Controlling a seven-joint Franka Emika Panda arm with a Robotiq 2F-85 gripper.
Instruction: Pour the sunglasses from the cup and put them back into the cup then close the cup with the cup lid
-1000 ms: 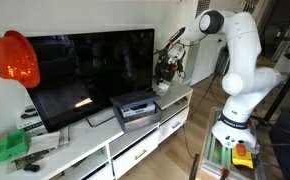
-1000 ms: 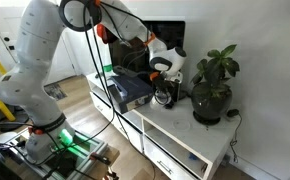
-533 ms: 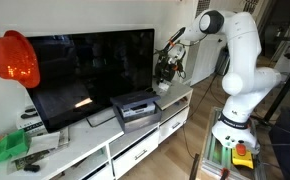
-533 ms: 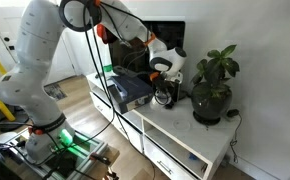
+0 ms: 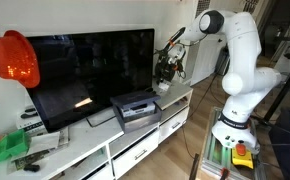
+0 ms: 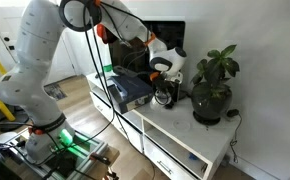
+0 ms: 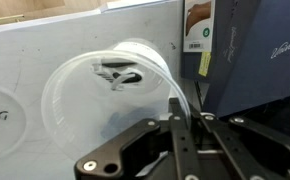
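The wrist view looks into the mouth of a clear plastic cup. Dark sunglasses lie at its bottom. My gripper is shut on the cup's thin rim at its right side, the wall pinched between the two fingers. A faint round clear outline on the white surface at far left may be the cup lid. In both exterior views the gripper hangs low over the white cabinet's end, with the cup under it, next to the plant.
A potted plant stands close beside the cup. A dark box sits on the white cabinet in front of the television. A blue box is right of the cup.
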